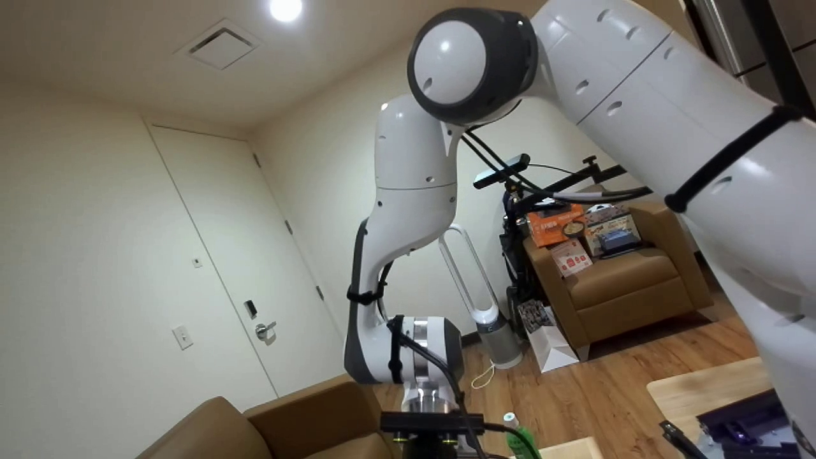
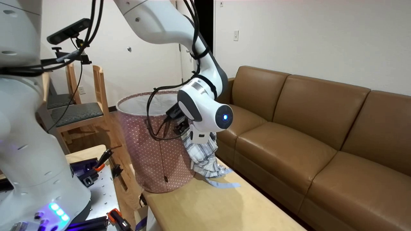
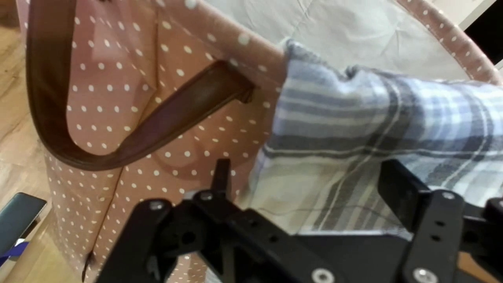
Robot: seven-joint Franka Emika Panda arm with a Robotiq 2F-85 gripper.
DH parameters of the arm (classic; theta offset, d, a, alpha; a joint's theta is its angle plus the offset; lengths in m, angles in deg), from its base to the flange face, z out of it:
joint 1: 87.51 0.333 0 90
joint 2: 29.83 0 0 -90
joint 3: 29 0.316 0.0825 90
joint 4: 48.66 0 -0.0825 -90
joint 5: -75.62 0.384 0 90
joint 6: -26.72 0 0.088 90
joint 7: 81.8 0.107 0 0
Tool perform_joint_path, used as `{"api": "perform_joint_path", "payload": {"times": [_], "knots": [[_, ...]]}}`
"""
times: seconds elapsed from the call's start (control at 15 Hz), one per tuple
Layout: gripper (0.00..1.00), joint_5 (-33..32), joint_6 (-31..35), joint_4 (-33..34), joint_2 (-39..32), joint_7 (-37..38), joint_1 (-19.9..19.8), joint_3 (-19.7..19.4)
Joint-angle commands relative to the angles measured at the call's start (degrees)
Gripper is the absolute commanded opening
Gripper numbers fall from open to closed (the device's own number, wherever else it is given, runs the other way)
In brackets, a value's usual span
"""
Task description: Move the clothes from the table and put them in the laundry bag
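Note:
The pink laundry bag (image 2: 144,144) with white dots stands upright at the far end of the wooden table (image 2: 218,211). A plaid blue, grey and white cloth (image 2: 204,155) hangs down the bag's outside to the table. In the wrist view the cloth (image 3: 334,122) lies over the rim of the bag (image 3: 204,153), with its top at the opening. My gripper (image 3: 308,169) is open beside the bag, with the cloth in front of and between its spread fingers. In the exterior views the fingers are partly hidden or out of frame.
A brown strap handle (image 3: 173,118) loops from the bag's side, left of the fingers. Pale blue strips (image 2: 223,184) lie on the table at the cloth's lower end. A brown sofa (image 2: 279,147) runs along the table. A green bottle (image 1: 521,441) stands near the arm.

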Motion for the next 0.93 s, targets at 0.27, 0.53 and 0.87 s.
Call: {"api": "perform_joint_path", "payload": {"times": [0.27,0.53,0.87], "knots": [[0.38,-0.54,-4.97,4.14,-4.61,-0.71,-0.74,-1.02],[0.12,-0.45,-4.88,4.28,-4.86,-0.83,-0.84,-1.34],[0.0,-0.46,-4.32,3.75,-3.99,-0.24,-0.99,-2.22]]}}
